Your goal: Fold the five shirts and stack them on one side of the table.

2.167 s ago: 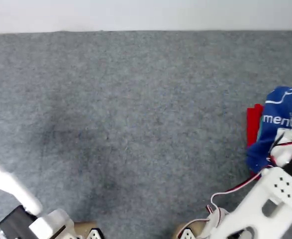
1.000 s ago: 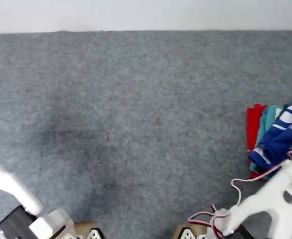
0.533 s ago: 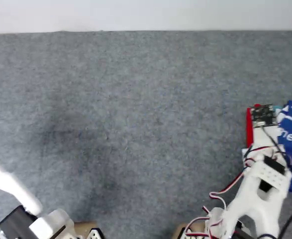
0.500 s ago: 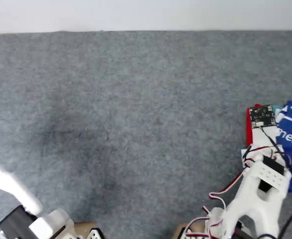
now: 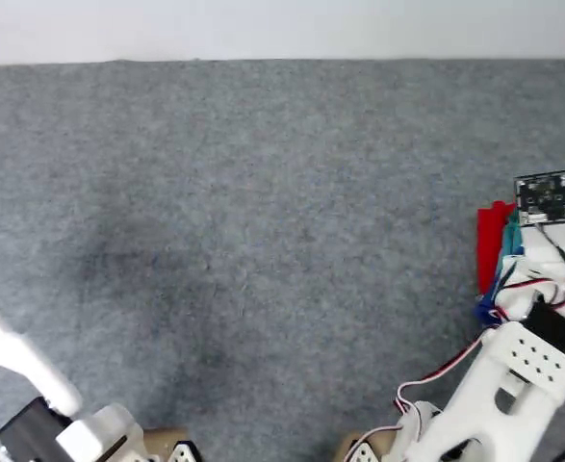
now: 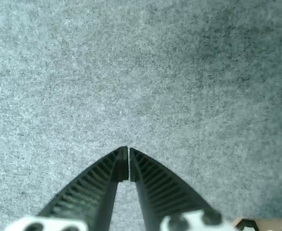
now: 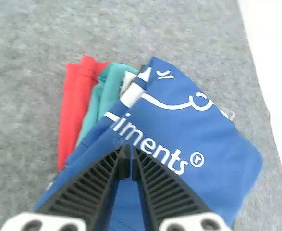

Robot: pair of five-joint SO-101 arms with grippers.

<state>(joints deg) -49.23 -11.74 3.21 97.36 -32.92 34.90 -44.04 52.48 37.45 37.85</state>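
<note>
- Your left gripper (image 6: 129,155) sits low in the left wrist view, pointing out over the surface.
- Its black ribbed fingers (image 6: 100,185) are pressed together from the tips back, with a thin seam between them; they spread apart toward the base in a wedge.
- White plastic mounts (image 6: 43,224) with round holes hold the finger bases at the frame edge.
- A grey felt-like mat (image 6: 141,72), speckled and evenly textured, lies under and beyond the tips.
- A tan sliver (image 6: 238,223) shows at one corner, just beside the mat; what it belongs to cannot be told.
</note>
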